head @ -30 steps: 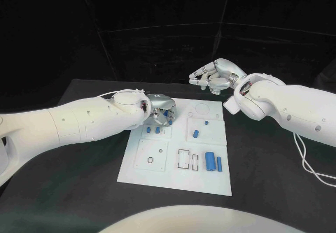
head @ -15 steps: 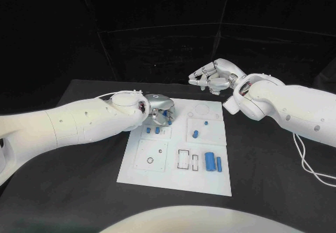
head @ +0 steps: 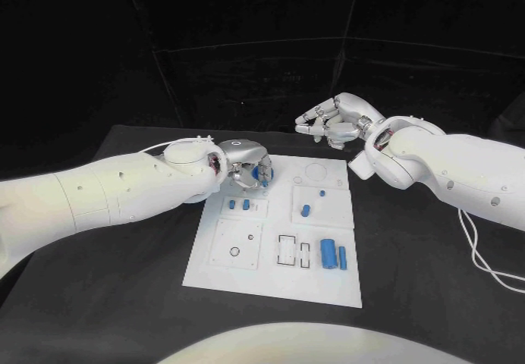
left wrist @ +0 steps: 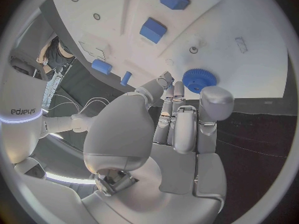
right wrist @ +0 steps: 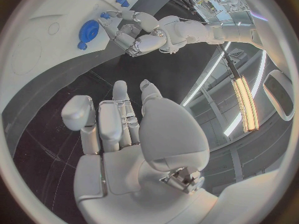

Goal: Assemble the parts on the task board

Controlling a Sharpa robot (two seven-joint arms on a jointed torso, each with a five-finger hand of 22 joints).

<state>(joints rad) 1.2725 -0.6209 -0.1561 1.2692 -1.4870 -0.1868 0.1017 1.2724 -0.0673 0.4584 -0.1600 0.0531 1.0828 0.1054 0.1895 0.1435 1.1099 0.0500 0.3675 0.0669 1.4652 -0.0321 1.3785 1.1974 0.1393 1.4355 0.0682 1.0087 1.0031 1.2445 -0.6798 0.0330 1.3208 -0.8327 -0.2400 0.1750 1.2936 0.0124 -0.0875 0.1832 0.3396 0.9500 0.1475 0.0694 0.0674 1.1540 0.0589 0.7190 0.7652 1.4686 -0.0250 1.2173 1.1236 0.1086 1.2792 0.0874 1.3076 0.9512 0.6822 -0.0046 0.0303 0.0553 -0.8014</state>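
Hovering over the board's (head: 274, 265) far left corner, my left hand (head: 243, 168) was beside the blue gear (left wrist: 199, 79); my right hand (head: 334, 120) hung curled, empty, farther off.

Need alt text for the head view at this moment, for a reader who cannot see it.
The robot's left hand is beside a blue gear at the far left corner of the white task board. Its right hand hangs empty beyond the board's far edge. Small blue parts lie on the board, on a black table.
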